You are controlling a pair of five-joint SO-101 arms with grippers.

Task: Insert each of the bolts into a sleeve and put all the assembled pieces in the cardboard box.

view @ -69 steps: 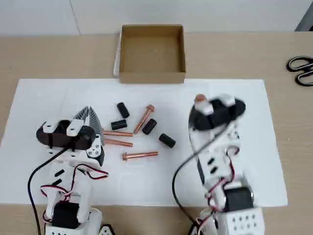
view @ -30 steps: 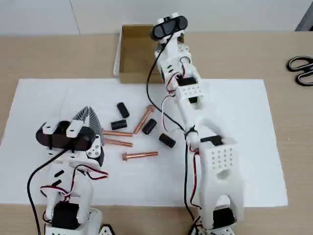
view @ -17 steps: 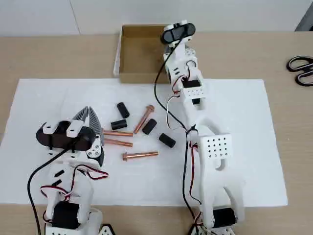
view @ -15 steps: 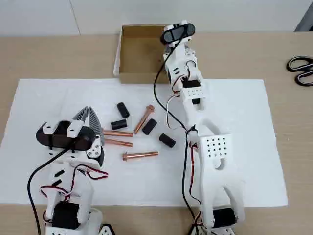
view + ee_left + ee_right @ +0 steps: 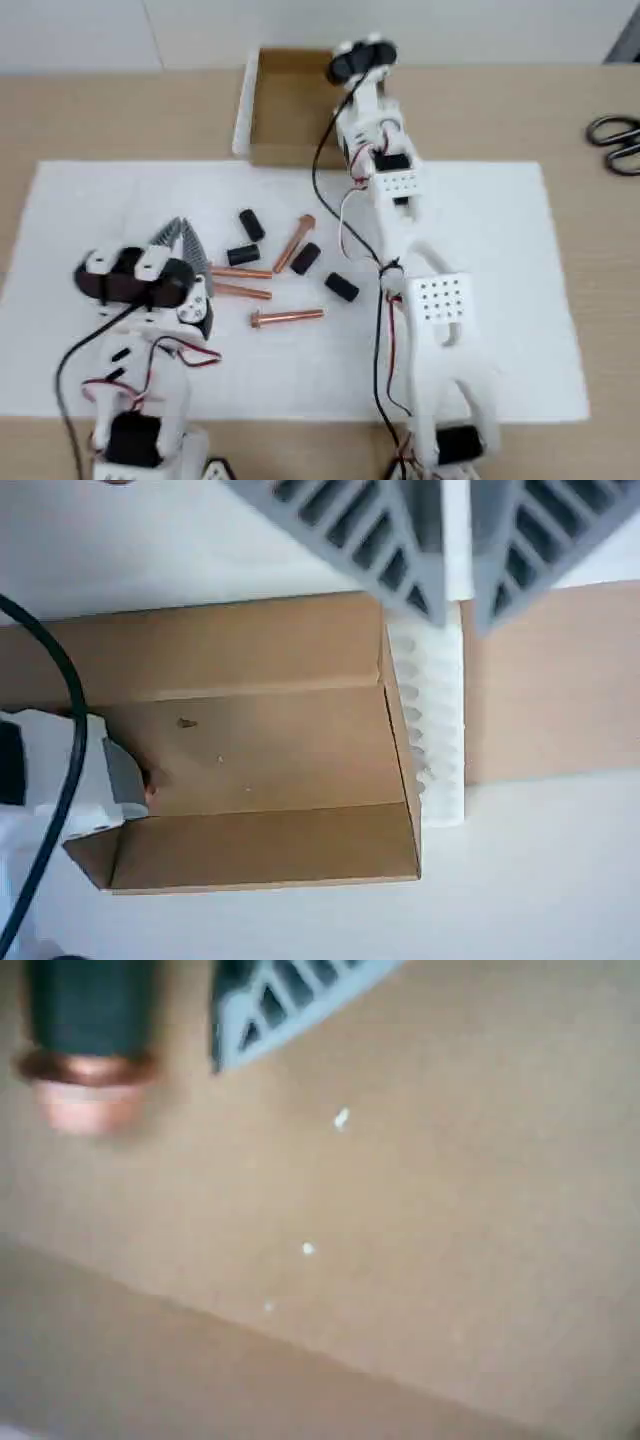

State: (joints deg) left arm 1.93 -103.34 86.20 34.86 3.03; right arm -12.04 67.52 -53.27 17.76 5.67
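R gripper (image 5: 160, 1030) in cardboard box (image 5: 290, 154) at 12 o'clock, sleeved bolt (image 5: 88, 1030) just beside it, head down; grip state can't be told. Best released low, near box floor, then lifted straight out w/o snagging wall. Box shows no other piece; 4 bolts (image 5: 287, 317), 4 sleeves (image 5: 341, 287) loose at box's 6 o'clock

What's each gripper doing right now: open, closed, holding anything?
Left gripper: slightly open, holding nothing.
Right gripper: cannot be told; a sleeved bolt sits beside it, over the cardboard box.
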